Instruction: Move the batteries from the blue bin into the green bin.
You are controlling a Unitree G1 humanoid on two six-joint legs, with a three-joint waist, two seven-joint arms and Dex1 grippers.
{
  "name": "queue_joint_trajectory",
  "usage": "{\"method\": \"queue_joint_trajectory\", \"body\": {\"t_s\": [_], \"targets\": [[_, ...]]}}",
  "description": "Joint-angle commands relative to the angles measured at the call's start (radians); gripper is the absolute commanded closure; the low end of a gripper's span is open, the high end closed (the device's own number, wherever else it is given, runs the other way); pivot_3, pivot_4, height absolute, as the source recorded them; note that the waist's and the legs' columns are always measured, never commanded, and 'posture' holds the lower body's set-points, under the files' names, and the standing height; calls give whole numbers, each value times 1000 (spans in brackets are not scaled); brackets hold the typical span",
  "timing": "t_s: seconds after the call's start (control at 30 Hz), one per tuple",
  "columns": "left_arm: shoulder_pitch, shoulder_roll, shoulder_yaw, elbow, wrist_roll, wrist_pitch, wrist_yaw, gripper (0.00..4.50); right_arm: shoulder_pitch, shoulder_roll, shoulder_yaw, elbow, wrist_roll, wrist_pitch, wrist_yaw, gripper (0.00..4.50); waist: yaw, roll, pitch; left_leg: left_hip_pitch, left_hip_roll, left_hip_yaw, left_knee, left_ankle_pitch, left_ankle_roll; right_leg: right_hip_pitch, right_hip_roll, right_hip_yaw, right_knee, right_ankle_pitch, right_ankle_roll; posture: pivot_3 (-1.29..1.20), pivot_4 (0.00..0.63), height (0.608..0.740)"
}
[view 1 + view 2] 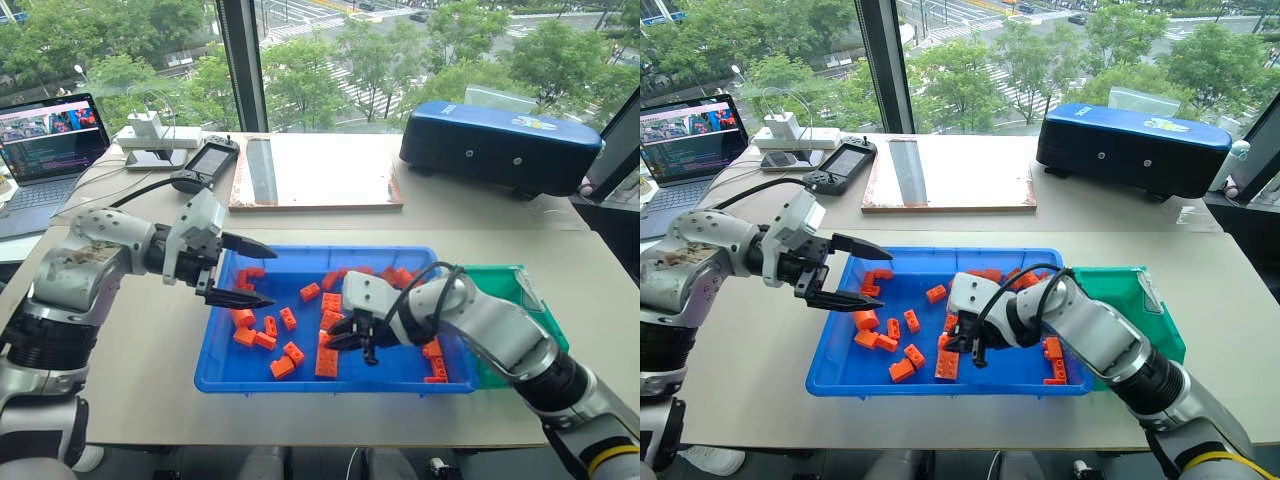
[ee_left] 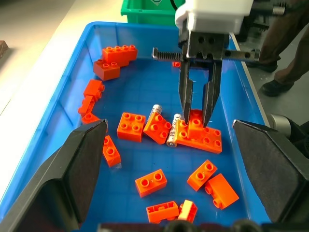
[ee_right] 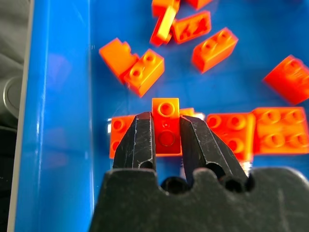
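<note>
The blue bin [image 1: 300, 385] holds many orange bricks and two silver batteries [image 2: 154, 112] [image 2: 173, 130] lying among them near its middle. My right gripper [image 2: 197, 121] reaches down into the bin just beside the nearer battery. Its fingers [image 3: 145, 137] are shut on a small orange brick [image 3: 166, 126] that sits on a flat orange plate [image 2: 207, 137]. My left gripper [image 1: 272, 273] hovers open over the bin's left edge with nothing between its fingers. The green bin [image 1: 520, 290] stands against the blue bin's right end, partly hidden behind my right arm.
At the back of the table are a laptop [image 1: 45, 150], a handheld controller [image 1: 205, 160], a wooden board [image 1: 315, 170] and a dark-blue hard case [image 1: 500, 145]. A person's legs [image 2: 285, 43] stand past the table in the left wrist view.
</note>
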Motion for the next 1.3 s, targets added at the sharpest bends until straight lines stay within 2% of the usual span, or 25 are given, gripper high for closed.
{"method": "queue_joint_trajectory", "body": {"t_s": [0.03, 0.4, 0.63, 0.8, 0.87, 0.9, 0.97, 1.1, 1.13, 1.2, 1.3], "targets": [[-22, 4, 3, -21, -9, -5, -11, 0, -37, -4, -54, -57, 39, 37, 11, 4088, 0, 0, 0, 0, 0, 0, 0, 0, 0, 0, 0, 0, 0, 0, 0, 0, 150, 732], [-23, 3, 5, -20, -9, -8, -20, 0, -69, -21, -71, -91, 79, 86, 5, 4088, 0, 0, 0, 0, 0, 0, 0, 0, 0, 0, 0, 0, 0, 0, 0, 0, 150, 732], [-16, 1, 9, -28, -13, -3, -14, 0, -52, -186, -44, 104, -146, -108, -37, 4088, 3, 0, 0, 0, 0, 0, 0, 0, 0, 1, 0, 0, -1, 0, 0, 0, 150, 732], [-13, -5, 7, -27, -12, -7, -11, 0, -60, -191, -67, 265, -267, -254, -98, 4088, -5, 0, 0, 0, 0, 1, 0, 0, 0, -1, 0, 0, 0, 0, 0, 0, 150, 732], [-15, -8, 6, -27, -11, -8, -10, 0, -62, -194, -71, 290, -298, -281, -102, 3084, -7, 0, 0, 0, 0, 1, 0, 0, 0, -1, 0, 0, 0, 0, 0, 0, 150, 732], [-15, -8, 6, -27, -10, -8, -10, 0, -62, -191, -74, 294, -306, -287, -101, 2886, -7, 0, 0, 0, 0, 1, 0, 0, 0, -1, 0, 0, 0, 0, 0, 0, 150, 732], [-16, -9, 6, -26, -9, -8, -9, 0, -61, -175, -89, 285, -298, -278, -92, 2182, -7, 0, 0, 0, 0, 1, 0, 0, 0, -1, 0, 0, 0, 0, 0, 0, 150, 732], [-16, -10, 5, -25, -7, -7, -7, 0, -31, -110, -124, 156, -165, -180, -11, 808, -11, 0, 0, 0, 1, 1, 0, 0, 0, -1, 0, 0, 0, 0, 0, 0, 150, 732], [-15, -9, 5, -25, -7, -7, -7, 0, -16, -99, -124, 109, -119, -159, 23, 342, -12, 0, 0, 0, 1, 0, 0, 0, 0, -1, 0, 0, 0, 0, 0, 0, 150, 732], [-15, -9, 5, -25, -7, -8, -8, 0, 10, -87, -116, 40, -58, -134, 73, 61, -12, 0, 0, 0, 1, 0, 0, 0, 0, 0, 1, 0, 0, 0, 0, 0, 150, 732], [-15, -10, 5, -25, -6, -8, -8, 0, 34, -97, -76, 3, -63, -170, 112, 61, -9, 0, 0, 0, 1, 0, 0, 0, 0, 1, 0, 0, 0, 0, 0, 0, 150, 732]]}}
